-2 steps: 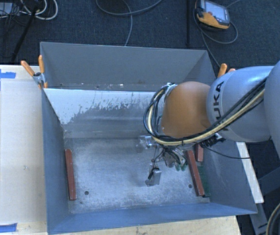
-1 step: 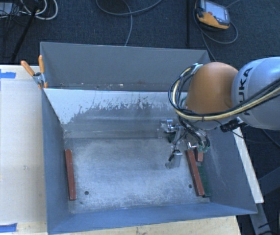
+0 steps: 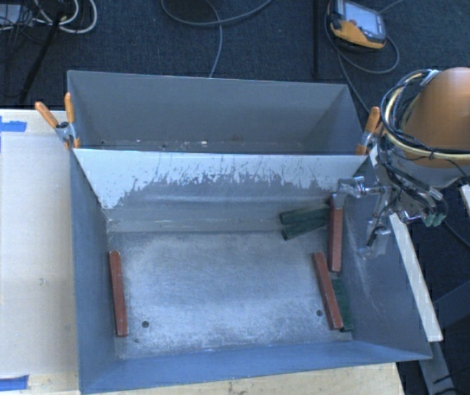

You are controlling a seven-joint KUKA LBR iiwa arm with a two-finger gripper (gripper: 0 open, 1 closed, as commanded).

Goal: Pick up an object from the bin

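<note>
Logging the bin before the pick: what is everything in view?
Bin: one, grey metal, centre.
Sticks: three, reddish-brown; left stick by the left wall, right stick by the right wall, back stick behind it.
Green strips: seemingly two, dark green, back right.
Cables: several, floor behind the bin.
Handheld device: one, black and orange, floor.
Arm: orange cover, right; tool over the right wall.

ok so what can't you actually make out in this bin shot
Camera view:
- Dark green piece, back right: its right end is hidden by the short brown stick, so its shape is unclear.
- Dark green strip, front right: left edge possibly covered by the long brown stick.
- End effector: cables crowd it, so whether it touches the right wall is unclear.
</note>
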